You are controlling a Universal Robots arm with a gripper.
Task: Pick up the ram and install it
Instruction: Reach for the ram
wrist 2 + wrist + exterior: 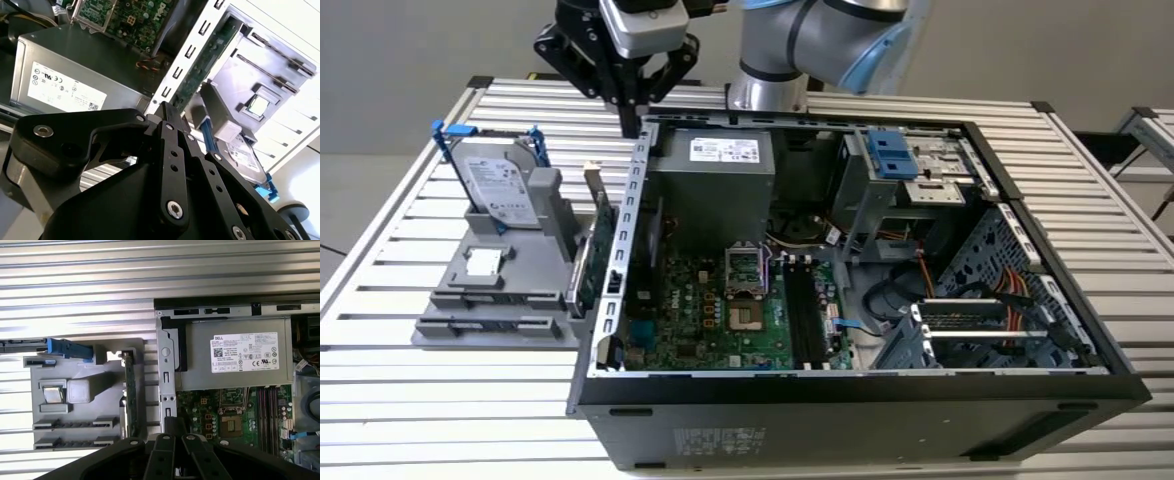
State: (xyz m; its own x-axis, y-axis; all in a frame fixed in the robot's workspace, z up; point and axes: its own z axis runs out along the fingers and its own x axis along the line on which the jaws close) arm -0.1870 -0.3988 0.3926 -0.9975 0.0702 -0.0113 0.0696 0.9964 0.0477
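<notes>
Hanging over the back corner of the open computer case (854, 395), at about 11 o'clock in the exterior view, the gripper (630, 125) has its jaws pressed together with nothing between them. The grey power supply (714, 175) is near it. At 9 o'clock from the case, a grey holder (494, 335) stands on the table (440, 400) and carries a hard drive (500, 185) and a green card (587, 260). What seems to be the ram (75, 424) is a thin dark strip in a long slot of this holder, well apart from the gripper.
</notes>
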